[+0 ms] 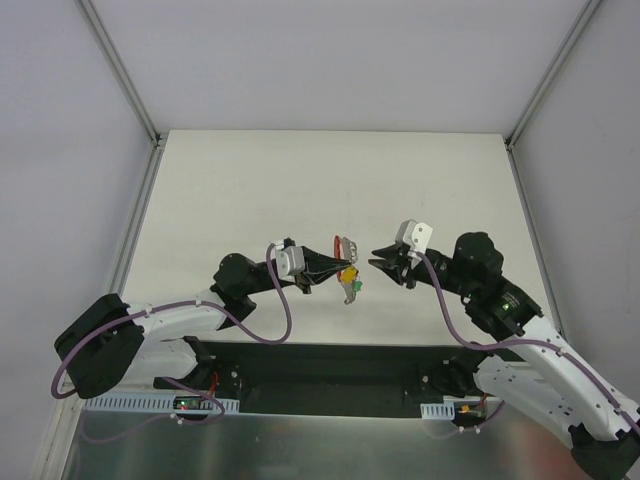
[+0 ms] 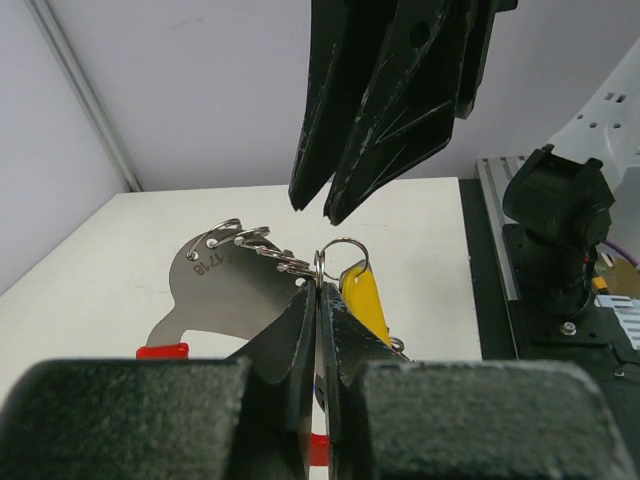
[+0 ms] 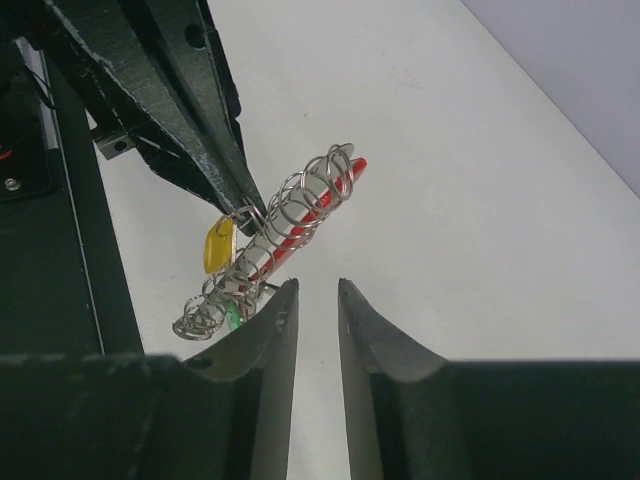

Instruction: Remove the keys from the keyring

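My left gripper (image 2: pixel 318 290) is shut on the thin wire keyring (image 2: pixel 341 252), holding the bunch above the table. The keys (image 1: pixel 349 277) hang from it: a flat silvery key (image 2: pixel 215 290), one with a yellow cover (image 2: pixel 364 302) and one with a red cover (image 3: pixel 322 205), threaded through several small wire loops (image 3: pixel 300 198). A bit of green (image 3: pixel 232 316) shows low in the bunch. My right gripper (image 3: pixel 318 285) is open with a narrow gap and nothing between its fingers. Its tips (image 1: pixel 377 259) sit just right of the bunch, apart from it.
The white table (image 1: pixel 250 190) lies under both arms, with grey walls behind it. A dark base strip (image 1: pixel 330 365) runs along the near edge. The right arm's black body (image 2: pixel 555 230) stands beside the table edge.
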Controlling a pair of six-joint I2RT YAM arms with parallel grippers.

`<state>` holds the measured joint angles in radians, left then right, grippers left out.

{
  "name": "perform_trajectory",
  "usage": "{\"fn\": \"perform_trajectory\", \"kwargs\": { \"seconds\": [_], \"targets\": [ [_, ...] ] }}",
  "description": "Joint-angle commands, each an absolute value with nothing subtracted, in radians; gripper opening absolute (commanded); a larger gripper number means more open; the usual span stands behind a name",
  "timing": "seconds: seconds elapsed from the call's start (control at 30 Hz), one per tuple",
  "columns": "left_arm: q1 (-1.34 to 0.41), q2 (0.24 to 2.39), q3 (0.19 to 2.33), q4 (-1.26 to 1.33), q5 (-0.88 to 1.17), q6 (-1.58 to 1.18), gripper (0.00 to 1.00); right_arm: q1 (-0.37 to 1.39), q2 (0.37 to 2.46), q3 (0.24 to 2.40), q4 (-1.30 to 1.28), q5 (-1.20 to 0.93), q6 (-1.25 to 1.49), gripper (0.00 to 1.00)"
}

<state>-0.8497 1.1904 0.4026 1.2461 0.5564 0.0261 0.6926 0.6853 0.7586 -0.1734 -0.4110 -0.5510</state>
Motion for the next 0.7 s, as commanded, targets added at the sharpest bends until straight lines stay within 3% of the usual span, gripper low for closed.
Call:
{"fn": "perform_trajectory", "kwargs": {
  "seconds": [0.0, 0.47, 0.67],
  "targets": [
    [-0.836, 1.166, 0.417, 1.474, 0.627, -0.043, 0.0, 0.696, 0.678, 0.729, 0.024, -0.555, -0.591, 0.25],
    [-0.819, 1.223, 0.445, 1.542, 0.672, -0.115, 0.0, 0.712, 0.704, 0.696, 0.038, -0.666, -0.612, 0.25],
    [-0.819, 1.218, 0.437, 1.543, 0.676, -0.115, 0.0, 0.712, 0.693, 0.698, -0.035, -0.591, -0.646, 0.24]
  ]
}}
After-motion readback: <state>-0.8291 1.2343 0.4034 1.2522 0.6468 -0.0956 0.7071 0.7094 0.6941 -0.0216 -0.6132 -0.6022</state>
